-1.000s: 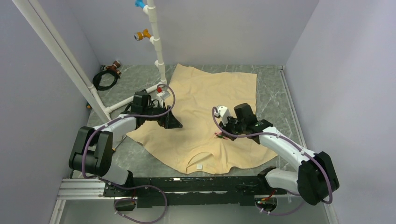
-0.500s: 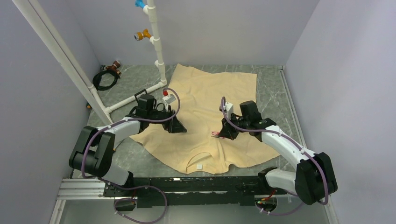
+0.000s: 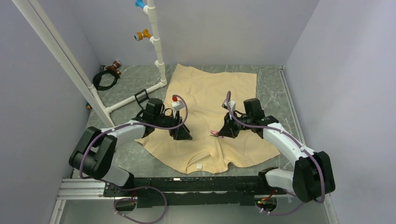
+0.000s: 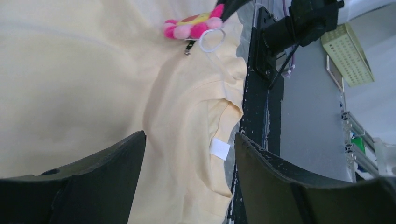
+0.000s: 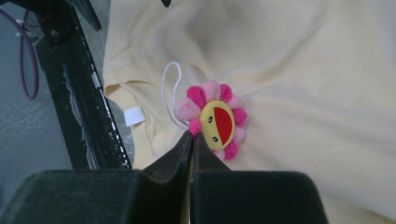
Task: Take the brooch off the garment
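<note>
The beige garment point(image 3: 210, 93) lies on the table, neckline toward the arms, with its white neck label point(image 3: 198, 166) showing. The brooch point(image 3: 215, 134), pink petals round a yellow-red face, is held up off the table above the neckline, pulling the cloth up with it. In the right wrist view the brooch point(image 5: 217, 121) has a white cord loop point(image 5: 168, 88). My right gripper point(image 5: 192, 134) is shut, its tips pinching a pink petal at the brooch's edge. My left gripper point(image 3: 183, 135) is open, low over the shirt left of the brooch. The left wrist view shows the brooch point(image 4: 194, 27) ahead and the label point(image 4: 219, 148) between the fingers point(image 4: 93, 177).
A white pipe stand point(image 3: 156, 42) with coloured pegs rises at the shirt's far left corner, and a slanted white pipe point(image 3: 60, 51) runs along the left. A black cable coil point(image 3: 105, 77) lies at the back left. The black mounting rail point(image 3: 187, 184) borders the near edge.
My left gripper has moved right and nearer, toward the neckline. My right wrist has swung back and right while its tips stay at the brooch, which has hardly shifted.
</note>
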Robot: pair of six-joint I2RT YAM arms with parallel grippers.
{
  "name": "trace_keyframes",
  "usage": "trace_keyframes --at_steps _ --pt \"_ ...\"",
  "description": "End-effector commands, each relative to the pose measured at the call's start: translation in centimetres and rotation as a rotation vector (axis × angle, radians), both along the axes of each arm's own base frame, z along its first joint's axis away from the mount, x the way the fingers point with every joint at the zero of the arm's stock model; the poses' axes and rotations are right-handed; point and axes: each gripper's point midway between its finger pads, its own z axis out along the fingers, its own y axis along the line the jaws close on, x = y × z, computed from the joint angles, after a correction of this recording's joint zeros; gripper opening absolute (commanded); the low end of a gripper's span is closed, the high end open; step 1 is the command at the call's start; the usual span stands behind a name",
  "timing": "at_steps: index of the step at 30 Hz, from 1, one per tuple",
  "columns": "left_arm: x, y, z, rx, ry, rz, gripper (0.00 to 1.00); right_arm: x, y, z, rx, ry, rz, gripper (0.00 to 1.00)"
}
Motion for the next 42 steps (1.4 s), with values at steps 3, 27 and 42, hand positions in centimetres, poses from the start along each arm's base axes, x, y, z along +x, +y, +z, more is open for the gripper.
trace_keyframes --at_steps 3,27,42 --pt "-0.6 -2.2 3.0 -0.048 -0.238 -0.09 0.69 0.0 0.9 2.8 0.123 0.009 0.063 0.0" --pt "-0.6 -6.2 3.4 -0.151 -0.299 -0.138 0.55 -2.1 1.4 4.9 0.29 0.041 0.194 0.0" --pt "-0.4 -6.8 4.3 -0.208 -0.684 -0.228 0.65 -3.6 1.2 5.1 0.301 0.005 0.267 0.0"
